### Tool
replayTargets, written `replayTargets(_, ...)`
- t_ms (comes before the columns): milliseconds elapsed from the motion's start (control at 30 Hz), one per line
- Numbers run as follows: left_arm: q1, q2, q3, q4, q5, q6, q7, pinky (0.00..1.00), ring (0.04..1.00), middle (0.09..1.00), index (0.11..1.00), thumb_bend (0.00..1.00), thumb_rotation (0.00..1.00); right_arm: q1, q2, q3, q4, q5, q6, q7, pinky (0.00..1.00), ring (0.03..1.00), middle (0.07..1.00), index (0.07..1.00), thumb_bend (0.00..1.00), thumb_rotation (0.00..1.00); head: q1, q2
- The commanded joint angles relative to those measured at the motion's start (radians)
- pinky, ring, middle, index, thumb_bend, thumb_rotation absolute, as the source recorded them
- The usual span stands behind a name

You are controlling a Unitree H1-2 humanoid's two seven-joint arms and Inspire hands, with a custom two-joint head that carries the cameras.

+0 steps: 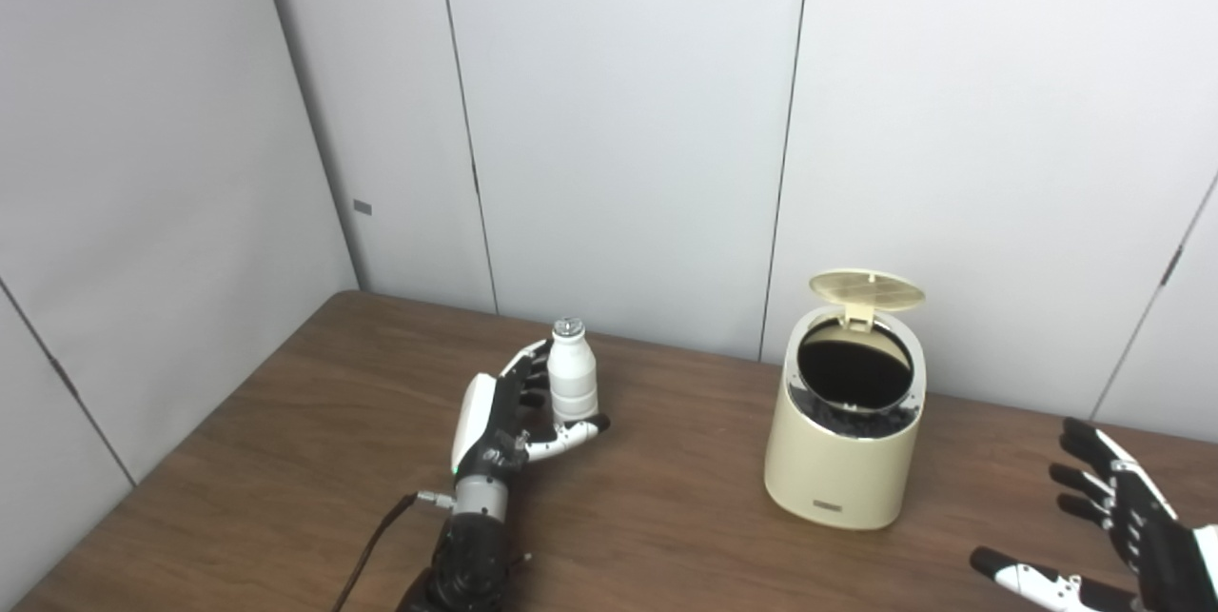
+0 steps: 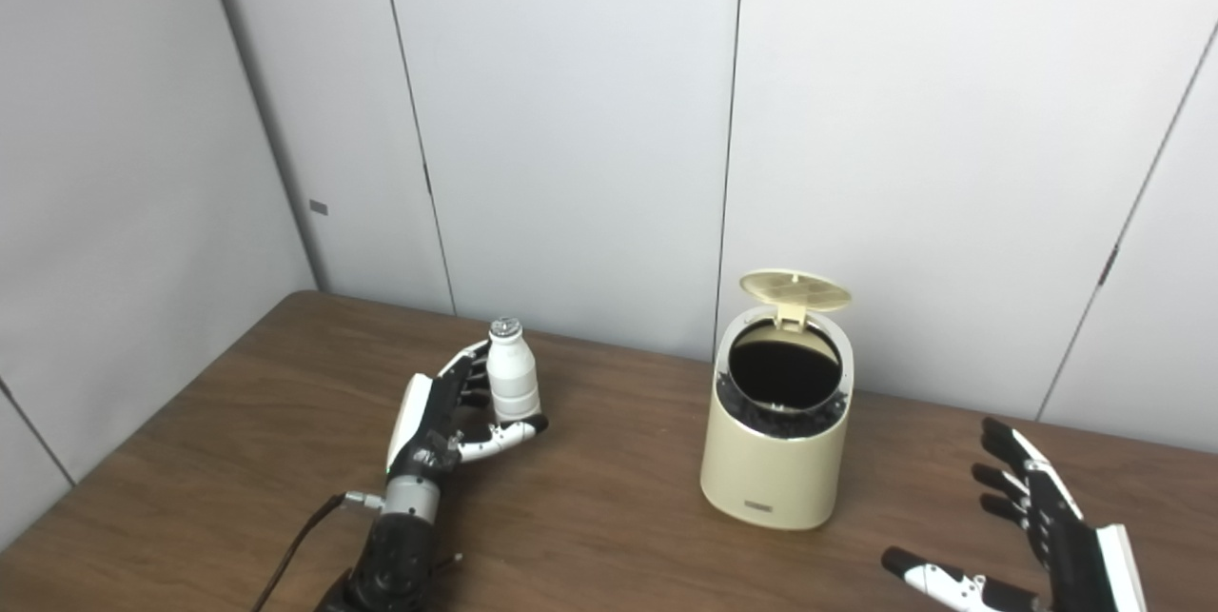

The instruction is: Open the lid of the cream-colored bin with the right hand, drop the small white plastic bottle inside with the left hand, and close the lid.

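The cream-colored bin (image 1: pixel 842 460) stands on the brown table right of centre. Its round lid (image 1: pixel 867 290) is flipped up at the back, so the dark opening (image 1: pixel 854 367) shows. The small white plastic bottle (image 1: pixel 572 382) with a silver cap is upright at centre-left. My left hand (image 1: pixel 504 422) is closing on it, fingers behind it and thumb (image 1: pixel 569 437) across its base. My right hand (image 1: pixel 1123 536) is at the lower right, well clear of the bin, with fingers spread and nothing in it.
A black cable (image 1: pixel 371 545) runs along my left forearm to the table's front edge. Grey wall panels (image 1: pixel 618 117) close off the table at the back and left. Bare tabletop (image 1: pixel 685 498) lies between the bottle and the bin.
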Motion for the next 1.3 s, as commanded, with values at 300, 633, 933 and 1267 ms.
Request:
replayTargets(300, -0.105, -0.022, 0.035, 0.112, 0.019, -0.183, 0.196, 0.35, 0.425, 0.469, 0.51, 0.51, 0.0, -0.021, -0.005, 0.003, -0.023, 0.001, -0.048, -0.005, 0.76, 0.813, 0.875, 0.862, 0.74, 0.0, 0.0, 0.005)
replayTargets(633, -0.116, -0.014, 0.011, 0.136, 0.027, -0.208, 0.214, 0.35, 0.425, 0.475, 0.507, 0.5, 0.0, -0.022, -0.005, 0.006, -0.009, -0.001, -0.059, -0.008, 0.77, 0.815, 0.878, 0.866, 0.74, 0.0, -0.002, 0.003)
replayTargets(933, -0.099, -0.015, -0.021, 0.087, 0.038, -0.203, 0.196, 0.36, 0.43, 0.478, 0.505, 0.5, 0.0, -0.029, 0.002, 0.013, 0.041, -0.018, -0.101, -0.03, 0.75, 0.805, 0.865, 0.854, 0.75, 0.0, -0.059, -0.015)
replayTargets(1267, -0.098, -0.053, -0.061, -0.089, -0.017, -0.25, 0.084, 0.38, 0.432, 0.48, 0.505, 0.5, 0.0, -0.05, 0.021, 0.028, 0.163, -0.046, -0.207, -0.087, 0.72, 0.8, 0.858, 0.839, 0.8, 0.07, -0.164, -0.044)
